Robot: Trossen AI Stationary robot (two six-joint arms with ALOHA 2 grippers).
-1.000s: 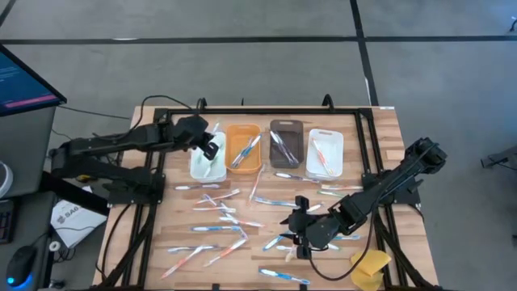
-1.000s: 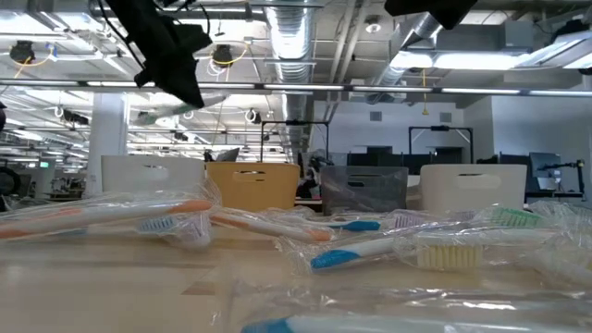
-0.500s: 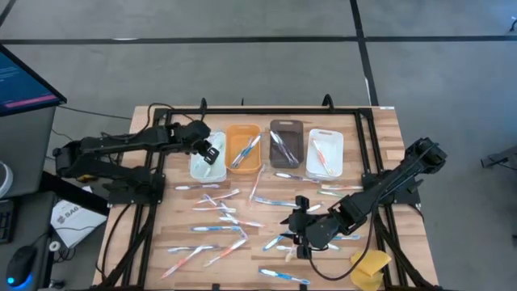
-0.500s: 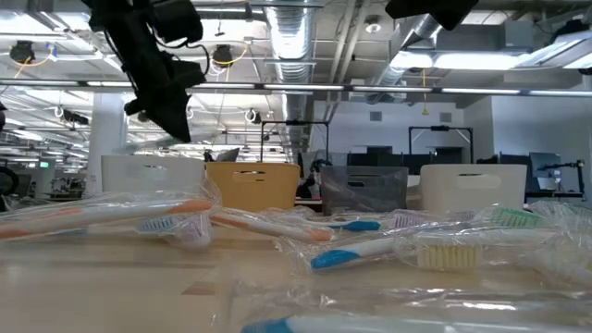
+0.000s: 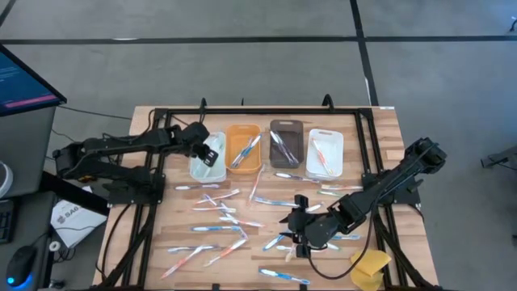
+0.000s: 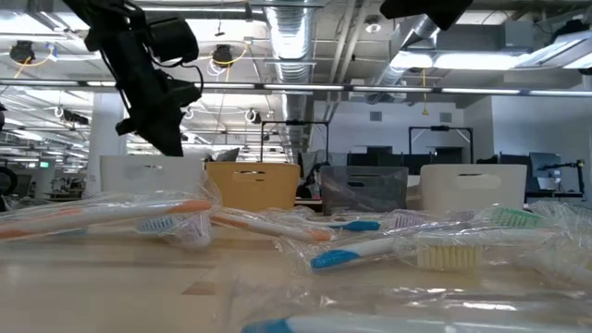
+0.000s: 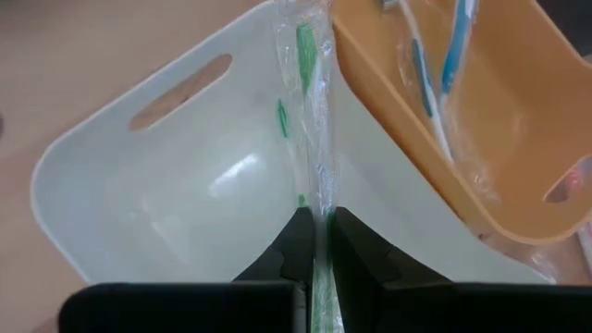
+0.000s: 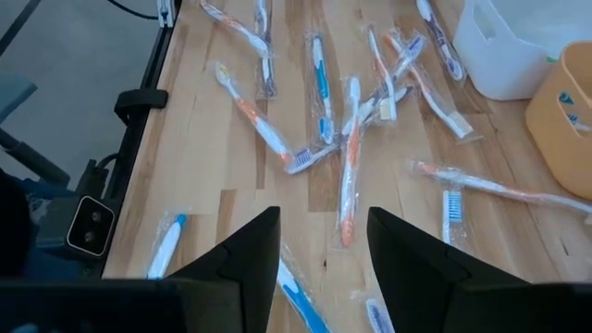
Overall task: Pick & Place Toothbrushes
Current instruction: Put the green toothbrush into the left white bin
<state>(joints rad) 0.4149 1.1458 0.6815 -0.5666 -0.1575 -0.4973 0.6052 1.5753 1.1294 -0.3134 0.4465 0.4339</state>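
High view: the left tool hangs over the pale bin at the left end of a row of four bins in the upper middle of the frame. Next in the row come the orange bin, the dark bin and the white bin, each with wrapped toothbrushes inside. The right tool hangs well above the bench in the lower middle of the frame, over the loose toothbrushes scattered over the wood. A yellow lump lies at the lower right.

Low view: the left arm hangs at the upper left, above the far row of bins. Wrapped toothbrushes lie across the foreground of the bench.

Left wrist view: the left tool is pressed together, pinching a green toothbrush in clear wrap, which stretches up the centre of the frame over the pale bin, just beside the edge of the orange bin.

Right wrist view: the right tool is spread and holds nothing; the loose toothbrushes lie on the bench in the middle and upper part of the frame.
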